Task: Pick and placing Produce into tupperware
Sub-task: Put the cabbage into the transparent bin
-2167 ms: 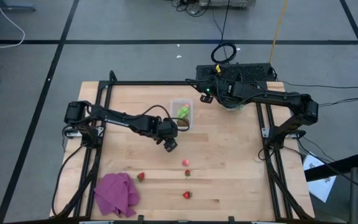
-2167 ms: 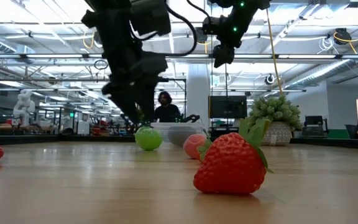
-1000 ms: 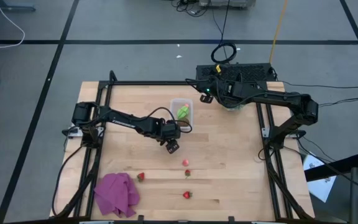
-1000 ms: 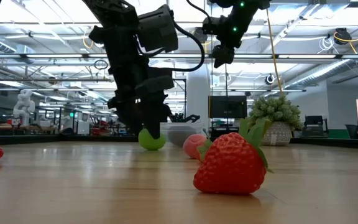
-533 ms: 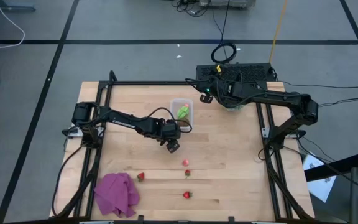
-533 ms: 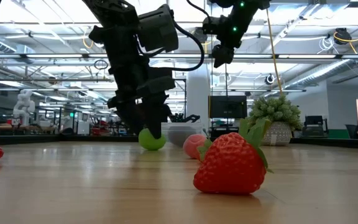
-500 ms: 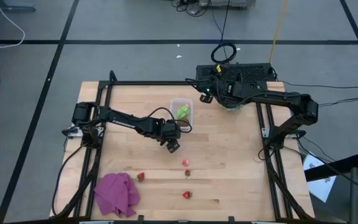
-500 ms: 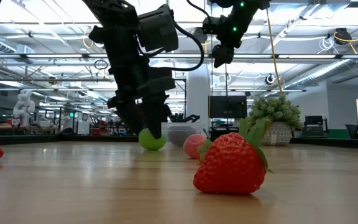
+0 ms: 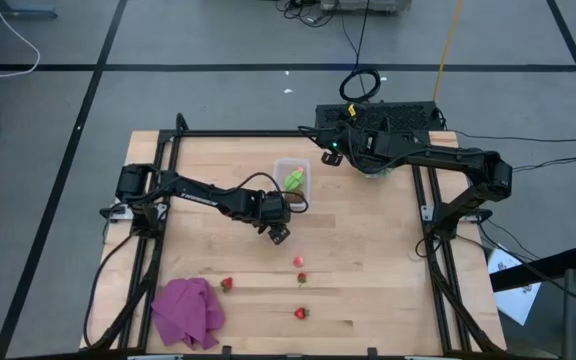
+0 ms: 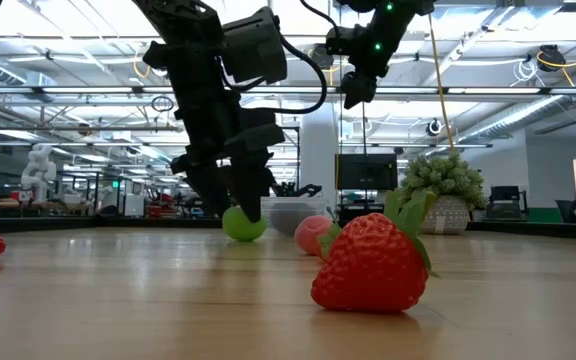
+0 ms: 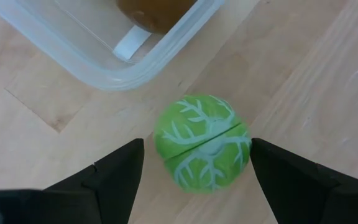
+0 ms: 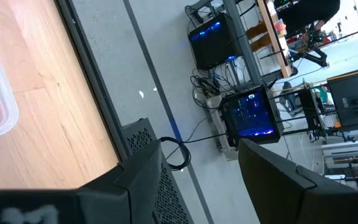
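Note:
My left gripper is open and points down at the table just near of the tupperware. In the left wrist view its fingers stand on either side of a light green veined ball that rests on the wood, with narrow gaps. The gripper hides this ball in the high view. The clear tupperware holds a brown kiwi-like piece and a second light green piece. My right gripper waits open, high over the far edge.
Three small strawberries and a pink piece lie nearer the table's near edge. A purple cloth sits at the near left corner. A spiky potted plant stands at the far right.
About two seconds ago my left gripper shifted a little toward the table's right and came over the green ball. In the last second it has kept still.

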You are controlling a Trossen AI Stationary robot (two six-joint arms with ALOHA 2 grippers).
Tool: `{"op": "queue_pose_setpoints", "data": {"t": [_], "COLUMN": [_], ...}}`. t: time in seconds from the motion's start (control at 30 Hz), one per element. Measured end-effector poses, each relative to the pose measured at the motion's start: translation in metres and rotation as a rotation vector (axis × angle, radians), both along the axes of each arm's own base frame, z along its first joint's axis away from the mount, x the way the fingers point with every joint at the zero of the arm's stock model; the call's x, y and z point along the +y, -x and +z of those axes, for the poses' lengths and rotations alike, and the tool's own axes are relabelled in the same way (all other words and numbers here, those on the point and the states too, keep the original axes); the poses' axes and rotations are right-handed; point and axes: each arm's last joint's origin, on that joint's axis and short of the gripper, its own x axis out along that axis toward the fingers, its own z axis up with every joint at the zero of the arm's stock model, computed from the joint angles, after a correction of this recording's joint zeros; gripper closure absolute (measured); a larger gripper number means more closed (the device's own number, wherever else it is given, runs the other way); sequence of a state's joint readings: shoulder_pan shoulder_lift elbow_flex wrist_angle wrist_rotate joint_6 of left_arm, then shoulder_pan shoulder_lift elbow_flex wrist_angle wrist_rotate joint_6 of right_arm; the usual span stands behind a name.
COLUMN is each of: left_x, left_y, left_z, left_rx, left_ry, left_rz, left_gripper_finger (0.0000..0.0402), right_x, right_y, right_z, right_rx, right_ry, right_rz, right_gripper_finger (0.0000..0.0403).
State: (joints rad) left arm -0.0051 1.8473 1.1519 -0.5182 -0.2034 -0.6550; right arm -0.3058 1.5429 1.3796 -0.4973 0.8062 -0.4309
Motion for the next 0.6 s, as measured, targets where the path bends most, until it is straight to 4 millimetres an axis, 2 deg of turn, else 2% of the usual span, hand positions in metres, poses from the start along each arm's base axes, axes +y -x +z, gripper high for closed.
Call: {"op": "queue_pose_setpoints", "data": {"t": [0.2, 0.47, 0.6], "left_x": [-0.0011, -0.0070, -0.0081], "left_y": [0.0000, -0.0003, -0.0005], "left_z": [-0.0001, -0.0002, 0.0000], "left_rx": [-0.001, -0.002, -0.004], "left_ry": [-0.005, -0.005, -0.005], "left_rz": [0.003, -0.012, -0.014], "left_gripper_finger": [0.0114, 0.0182, 0.0199], "right_x": [0.0000, 0.0000, 0.0000], "right_y": [0.0000, 0.0000, 0.0000], "right_z": [0.0000, 0.0000, 0.0000], "right_rx": [0.000, 0.000, 0.000], "right_ry": [0.000, 0.000, 0.000], "right_rz": [0.000, 0.000, 0.000], "right_gripper_finger": [0.0200, 0.0200, 0.0200]}}
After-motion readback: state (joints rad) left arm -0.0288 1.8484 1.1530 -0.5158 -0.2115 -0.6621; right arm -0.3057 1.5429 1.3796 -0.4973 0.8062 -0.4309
